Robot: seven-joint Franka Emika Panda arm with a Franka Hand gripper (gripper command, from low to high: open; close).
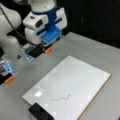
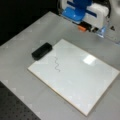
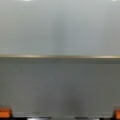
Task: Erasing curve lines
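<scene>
The curve lines are one thin dark squiggle (image 1: 61,98) (image 2: 57,64) on the white board (image 1: 77,72) (image 2: 75,80), near the board's edge where a black eraser block (image 1: 40,113) (image 2: 41,50) lies touching it. My gripper (image 1: 50,42) (image 2: 82,24) (image 3: 60,113) hangs above the grey table beyond an adjacent edge of the board, far from the squiggle and the eraser. It is open wide with nothing between its orange fingertips (image 1: 47,50) (image 3: 5,112). In the wrist view the board (image 3: 60,27) fills the top half; the squiggle and eraser do not show there.
The grey table (image 1: 100,50) (image 2: 27,82) (image 3: 60,82) surrounds the board on all sides. A bright glare patch (image 1: 38,94) (image 2: 89,59) sits on the board. The white arm base (image 1: 10,37) stands at a front view's left. Dark background lies beyond the table.
</scene>
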